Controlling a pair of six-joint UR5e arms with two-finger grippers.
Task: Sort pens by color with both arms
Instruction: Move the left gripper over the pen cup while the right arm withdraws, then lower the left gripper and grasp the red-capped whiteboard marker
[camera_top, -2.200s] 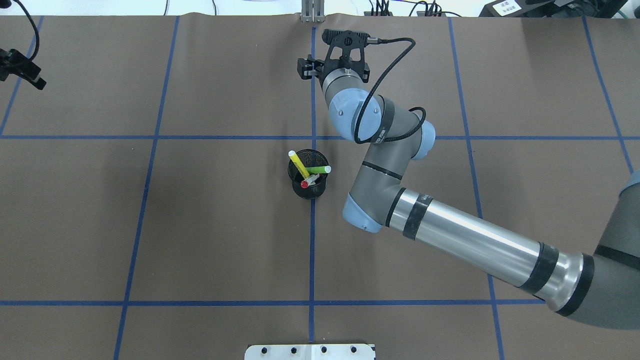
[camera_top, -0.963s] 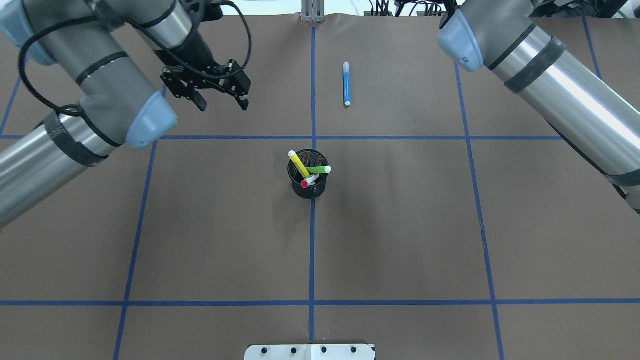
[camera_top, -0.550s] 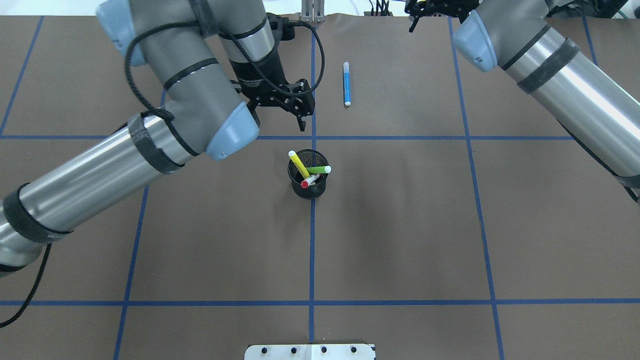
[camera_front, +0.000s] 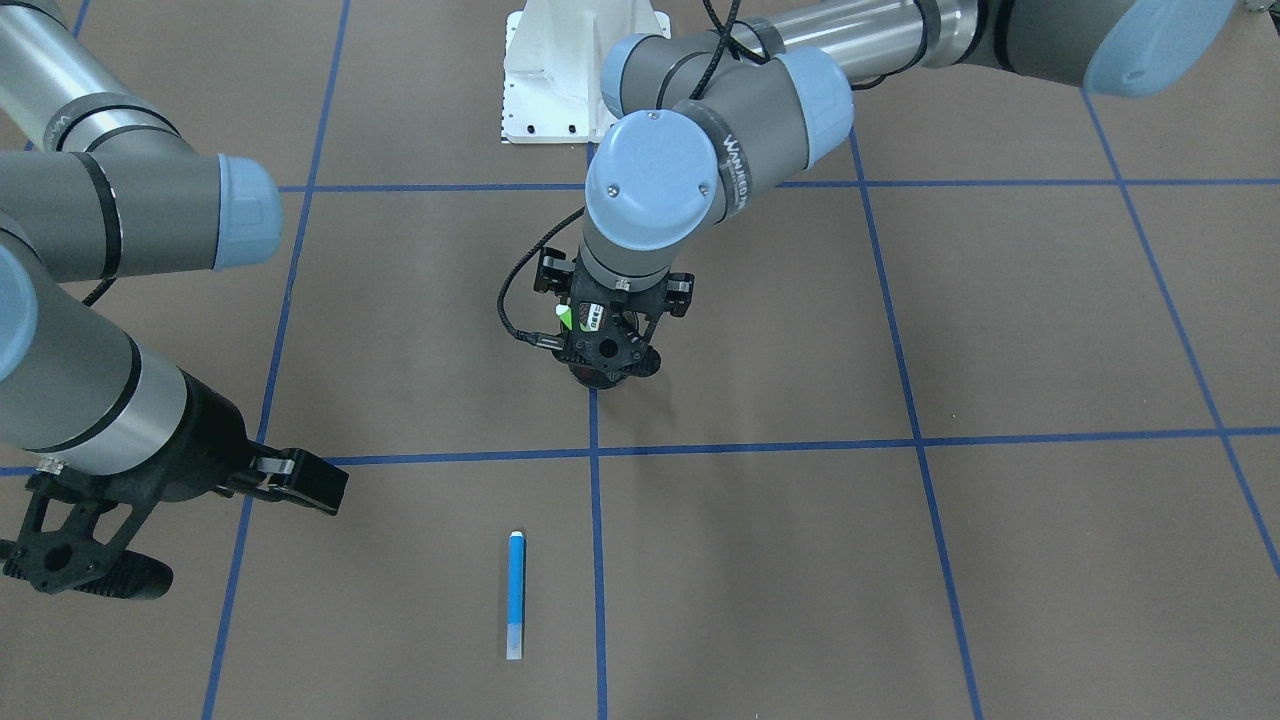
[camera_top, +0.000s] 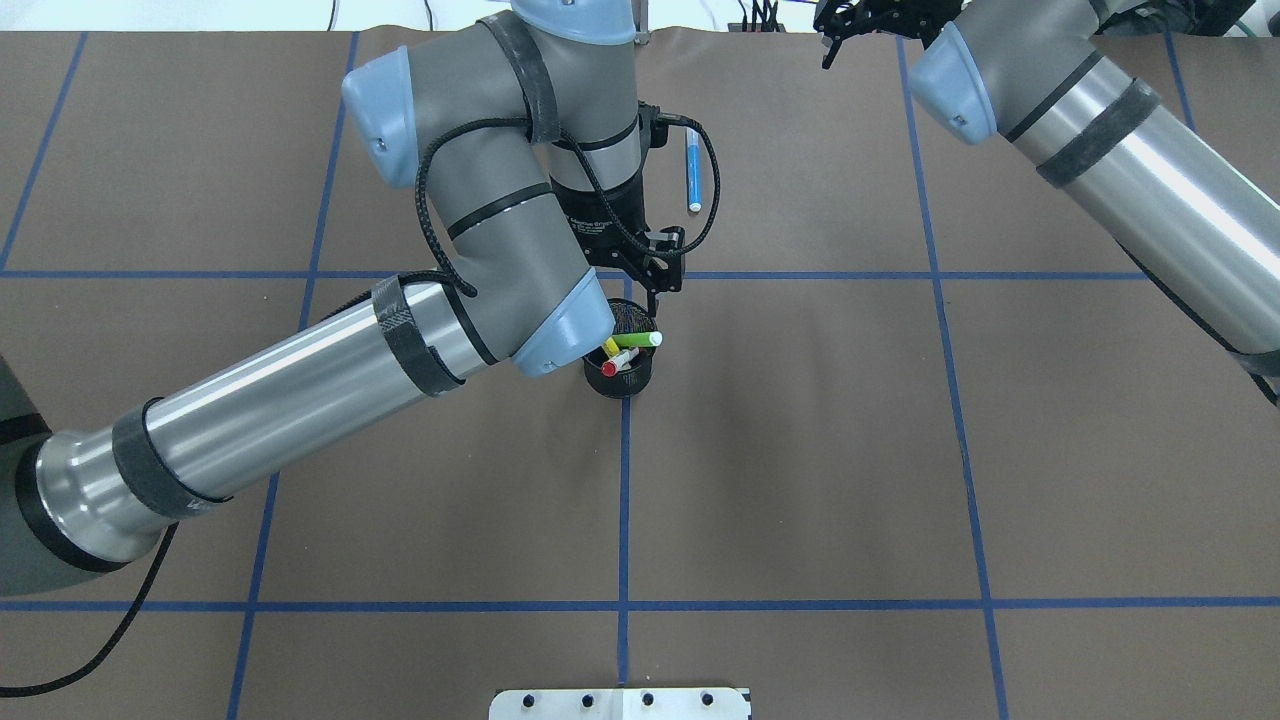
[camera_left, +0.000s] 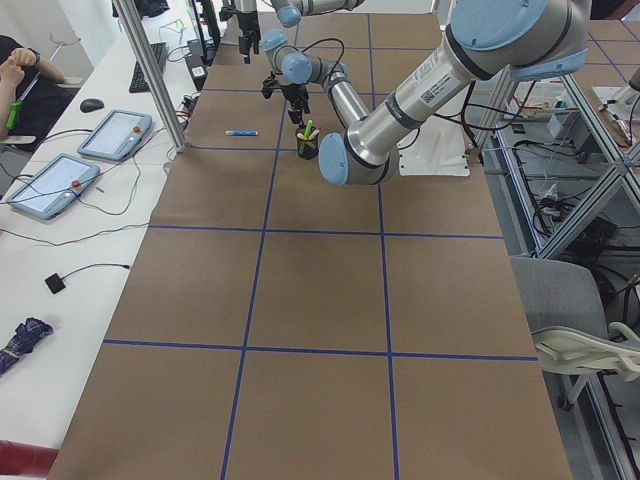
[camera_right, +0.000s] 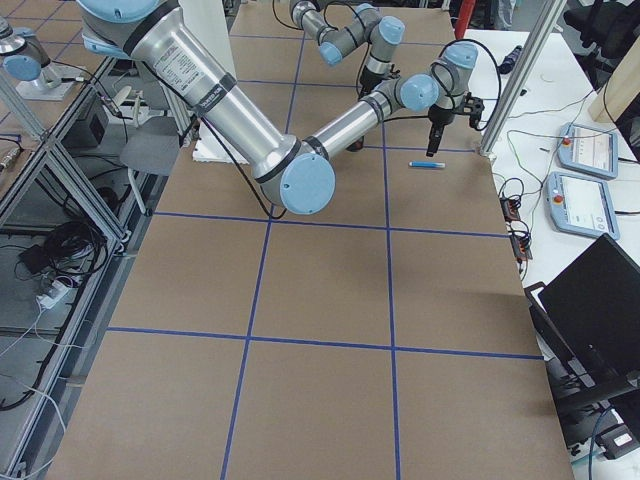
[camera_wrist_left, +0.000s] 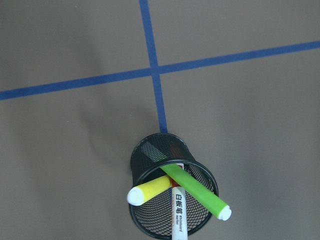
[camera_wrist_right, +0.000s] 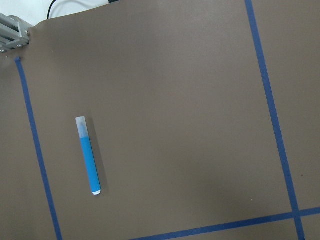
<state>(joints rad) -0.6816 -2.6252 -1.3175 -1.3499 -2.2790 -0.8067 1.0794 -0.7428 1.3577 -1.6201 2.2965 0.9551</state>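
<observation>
Black mesh cup (camera_wrist_left: 150, 150) dead under my left claw (camera_top: 662, 282), in the middle of the counter (camera_top: 800, 450), sitting on a tape line (camera_wrist_left: 152, 75). Are my left jaws apart or together? Apart, though my wrist view shows no fingertips. Three pens in there, crossed: green pen (camera_wrist_left: 197, 192) leaning out over the rim with its pale tip well clear, yellow pen (camera_wrist_left: 150, 190) leaning the other way, white pen (camera_wrist_left: 178, 215) tucked under the green, red cap showing from overhead.

My call: green first, since it looks to lie on top. I want to drop straight down, straddle the barrel just below that pale tip, well above the rim, then draw it out along its own lean so it doesn't drag the others or tip the light cup.

Blue pen (camera_front: 516, 595) is already out, flat, alone toward the counter's far edge, just beside the centre line. My right claw (camera_front: 325, 490) hangs over that far side, off to my right. It holds nothing that I can see, jaws wide open.
</observation>
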